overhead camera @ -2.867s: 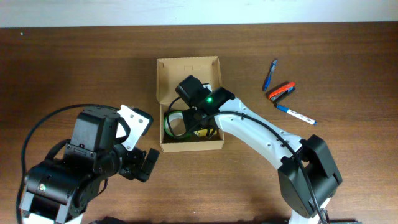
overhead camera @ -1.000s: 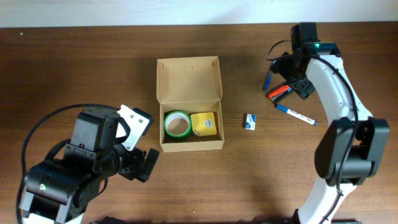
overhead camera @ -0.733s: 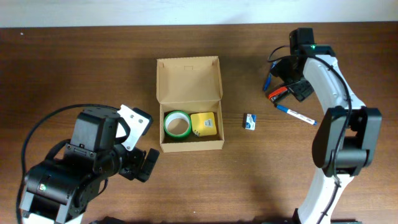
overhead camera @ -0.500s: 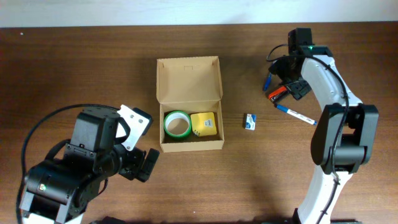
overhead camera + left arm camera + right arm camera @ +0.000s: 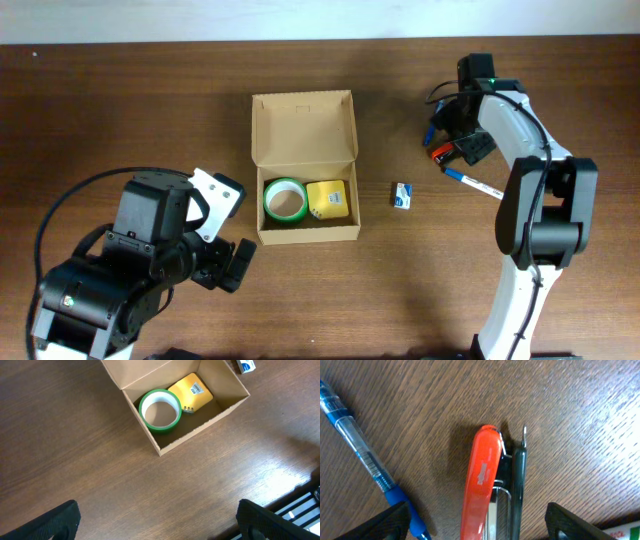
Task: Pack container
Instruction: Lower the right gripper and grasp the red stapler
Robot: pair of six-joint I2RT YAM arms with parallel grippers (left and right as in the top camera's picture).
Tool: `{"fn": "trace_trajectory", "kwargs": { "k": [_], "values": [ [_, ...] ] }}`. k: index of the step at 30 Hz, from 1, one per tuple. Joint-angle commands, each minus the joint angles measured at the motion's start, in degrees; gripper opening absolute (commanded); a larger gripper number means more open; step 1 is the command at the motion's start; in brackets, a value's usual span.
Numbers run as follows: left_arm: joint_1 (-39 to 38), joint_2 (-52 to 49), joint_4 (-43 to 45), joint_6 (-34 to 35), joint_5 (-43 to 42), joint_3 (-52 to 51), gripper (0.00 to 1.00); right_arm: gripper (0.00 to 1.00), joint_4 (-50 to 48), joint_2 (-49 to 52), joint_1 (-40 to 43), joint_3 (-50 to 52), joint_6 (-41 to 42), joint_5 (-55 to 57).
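Note:
The tan cardboard container (image 5: pixel 305 130) stands open at table centre, its flap lid laid back. Inside lie a green tape roll (image 5: pixel 284 200) and a yellow item (image 5: pixel 327 199); both also show in the left wrist view, the roll (image 5: pixel 159 410) and the yellow item (image 5: pixel 191 393). My right gripper (image 5: pixel 455 140) is open low over an orange and black stapler (image 5: pixel 487 490), its fingers either side of it, not touching. A blue pen (image 5: pixel 365 462) lies just left of the stapler. My left gripper (image 5: pixel 160 525) is open and empty above bare table, near the container's front.
A small blue and white box (image 5: pixel 402 196) lies on the table right of the container. A white marker with a blue cap (image 5: pixel 475 184) lies right of the stapler. The left arm's bulk (image 5: pixel 130 270) fills the lower left.
My right arm has left the container, swung to the far right, and come down over the stapler. The small blue and white box now lies on the table. The left arm has not moved.

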State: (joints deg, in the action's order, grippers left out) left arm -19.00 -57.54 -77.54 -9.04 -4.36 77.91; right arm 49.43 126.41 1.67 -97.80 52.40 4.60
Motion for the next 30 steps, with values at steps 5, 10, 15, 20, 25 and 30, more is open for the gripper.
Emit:
{"fn": "trace_trajectory", "kwargs": {
  "k": [5, 10, 15, 20, 25, 30],
  "values": [
    [-0.07, 0.00, 0.13, -0.94, -0.81, 1.01, 1.00, 0.80, -0.42, 1.99, 1.97, 0.28, 0.42, -1.40],
    [-0.07, 0.00, 0.13, -0.92, -0.81, 1.01, 1.00, 0.79, -0.42, 2.36, 2.01, 0.28, 0.39, -1.40],
    [-0.07, 0.00, 0.13, -0.92, -0.79, 1.01, 1.00, 0.77, -0.63, 2.58, 2.16, 0.28, 0.39, -1.38],
    [-0.07, 0.00, 0.13, -0.94, -0.81, 1.01, 1.00, 0.76, -0.83, 3.58, 2.16, 0.28, 0.39, -2.47],
    [-0.07, 0.00, 0.13, -0.94, -0.79, 1.01, 1.00, 0.73, -0.85, 4.11, 2.16, 0.28, 0.39, -2.67],
    [-0.07, 0.00, 0.13, -0.94, -0.81, 1.01, 1.00, 0.62, -0.85, 4.22, 2.16, 0.28, 0.39, -2.67]
  ]
}}
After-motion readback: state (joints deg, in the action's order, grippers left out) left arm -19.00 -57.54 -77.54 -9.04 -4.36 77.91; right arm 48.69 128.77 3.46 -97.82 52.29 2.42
